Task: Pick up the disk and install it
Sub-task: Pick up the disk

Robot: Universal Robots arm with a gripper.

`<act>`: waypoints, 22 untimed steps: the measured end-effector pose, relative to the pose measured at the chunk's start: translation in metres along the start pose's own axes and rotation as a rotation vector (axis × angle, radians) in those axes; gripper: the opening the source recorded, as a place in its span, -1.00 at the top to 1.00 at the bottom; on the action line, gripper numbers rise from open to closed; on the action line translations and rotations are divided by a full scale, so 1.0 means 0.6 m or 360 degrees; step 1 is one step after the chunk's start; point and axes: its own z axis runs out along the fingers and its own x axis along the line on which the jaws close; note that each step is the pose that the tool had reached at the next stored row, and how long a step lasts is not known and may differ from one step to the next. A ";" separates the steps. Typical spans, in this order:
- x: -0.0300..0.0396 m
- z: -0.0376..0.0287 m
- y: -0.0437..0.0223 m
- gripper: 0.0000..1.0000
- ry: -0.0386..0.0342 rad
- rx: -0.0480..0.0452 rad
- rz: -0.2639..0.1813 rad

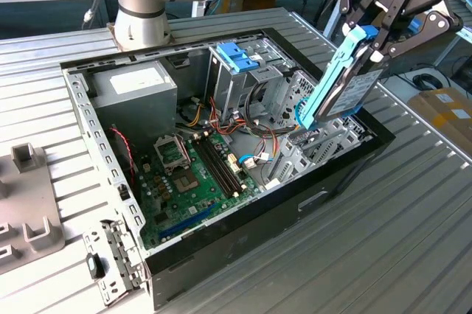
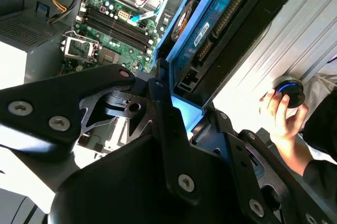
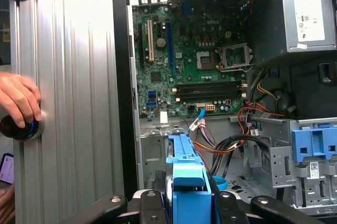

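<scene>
Exterior view: gripper [image 1: 369, 43] clamped on the disk [image 1: 341, 85], held tilted above the open computer case [image 1: 346, 174], over the drive bays at the exterior view's right. Second wrist view: disk [image 2: 221, 29] pinched edge-on, the motherboard [image 2: 113, 29] visible beside it; a hand [image 2: 281, 116] on a round knob [image 2: 290, 91]. First wrist view: blue carrier frame [image 3: 187, 182] between the fingers [image 3: 150, 203].

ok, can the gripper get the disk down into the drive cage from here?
Probably yes. The gripper holds the disk tilted above the open case, over the drive cage. Nothing sits between them, though loose cables lie beside it.
</scene>
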 end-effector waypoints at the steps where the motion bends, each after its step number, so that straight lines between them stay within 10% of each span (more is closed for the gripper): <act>1: 0.000 0.000 -0.002 0.26 0.0001 0.0000 0.0000; 22: 0.006 0.027 -0.007 0.26 0.0001 0.0000 0.0000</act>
